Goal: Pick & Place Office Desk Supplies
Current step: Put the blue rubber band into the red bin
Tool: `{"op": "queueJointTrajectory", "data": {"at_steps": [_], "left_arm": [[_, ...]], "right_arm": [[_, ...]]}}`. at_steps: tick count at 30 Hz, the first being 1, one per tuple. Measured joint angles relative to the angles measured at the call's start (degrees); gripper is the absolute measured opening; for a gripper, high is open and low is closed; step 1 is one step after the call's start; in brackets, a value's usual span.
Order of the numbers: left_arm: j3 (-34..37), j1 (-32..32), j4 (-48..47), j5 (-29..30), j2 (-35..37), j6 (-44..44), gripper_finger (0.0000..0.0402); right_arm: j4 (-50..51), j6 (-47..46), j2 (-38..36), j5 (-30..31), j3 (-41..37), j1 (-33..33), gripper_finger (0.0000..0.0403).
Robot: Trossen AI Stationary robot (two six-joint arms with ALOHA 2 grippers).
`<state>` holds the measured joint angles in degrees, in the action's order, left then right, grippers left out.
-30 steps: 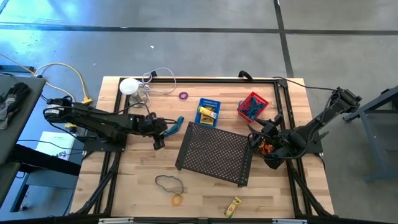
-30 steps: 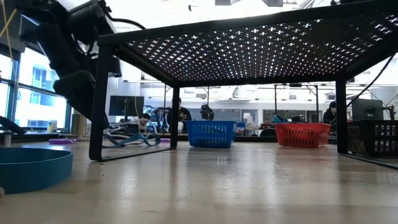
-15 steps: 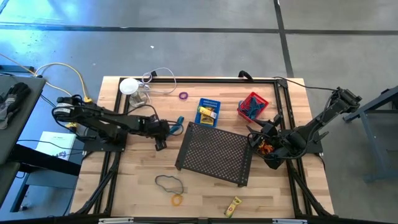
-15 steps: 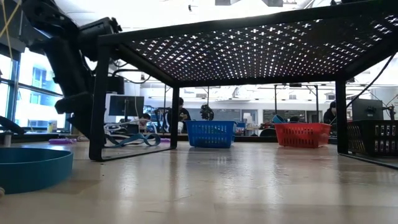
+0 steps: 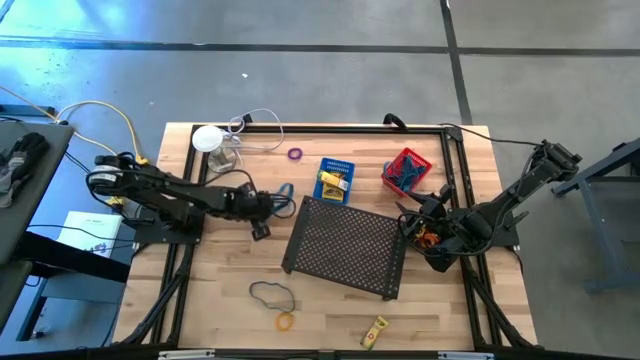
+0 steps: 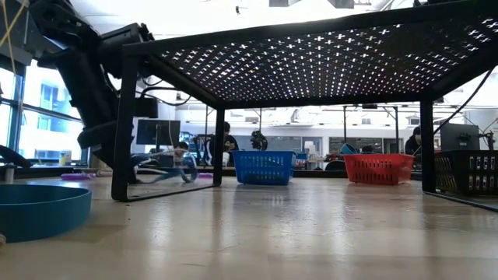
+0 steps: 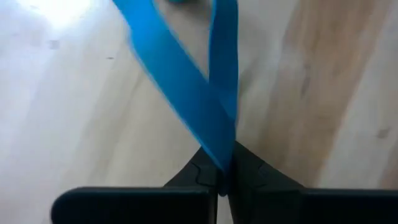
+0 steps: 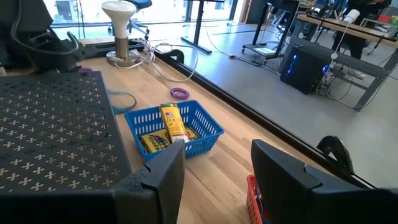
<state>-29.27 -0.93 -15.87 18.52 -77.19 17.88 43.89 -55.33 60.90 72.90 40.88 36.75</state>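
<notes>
Left wrist view: left tool (image 7: pixel 225 180) is pinching the blue band (image 7: pixel 199 106), which is trailing straight ahead.
Blue basket (image 5: pixel 336 178): lying beyond, nearer this arm.
Right tool (image 8: pixel 214 177): spread, idling beside the mesh tray (image 5: pixel 345 245).

No text can be read; the yellow packets (image 8: pixel 169 124) seem printed, but too blurred.
</notes>
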Motion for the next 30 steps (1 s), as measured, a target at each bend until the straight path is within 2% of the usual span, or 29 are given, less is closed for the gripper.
{"op": "queueJointTrajectory", "data": {"at_steps": [6,9,14,17,21,24,27,30], "left_arm": [[-1.2,3.4,-2.0,8.4,3.0,0.6,0.0003],[-2.9,5.5,-6.5,12.6,5.4,2.4,0.0002],[-8.8,9.8,-13.8,21.0,9.1,4.5,0.0002],[-12.9,13.1,-17.9,25.7,10.1,4.5,0.0002],[-18.6,18.3,-20.2,33.1,10.6,3.0,0.0001],[-23.0,22.4,-19.5,38.0,10.6,0.8,0.0001],[-26.3,26.1,-12.9,39.1,10.6,-2.3,0.0001],[-27.5,29.6,1.1,38.1,10.7,-8.7,0.0001]], "right_arm": [[-0.1,0.0,0.0,-1.0,0.0,0.0,0.0173],[-0.1,0.1,0.0,-2.6,0.0,0.0,0.0173],[-1.5,0.3,0.0,-1.5,0.0,0.0,0.0173],[-4.8,4.1,0.0,-0.3,0.0,0.0,0.0173],[-13.8,14.7,0.0,-0.9,0.0,0.0,0.0173],[-24.4,28.0,0.0,-4.7,0.0,0.0,0.0173],[-36.2,41.6,0.0,-13.5,0.0,0.0,0.0173],[-45.8,51.7,0.0,-24.7,0.0,0.0,0.0173]]}}
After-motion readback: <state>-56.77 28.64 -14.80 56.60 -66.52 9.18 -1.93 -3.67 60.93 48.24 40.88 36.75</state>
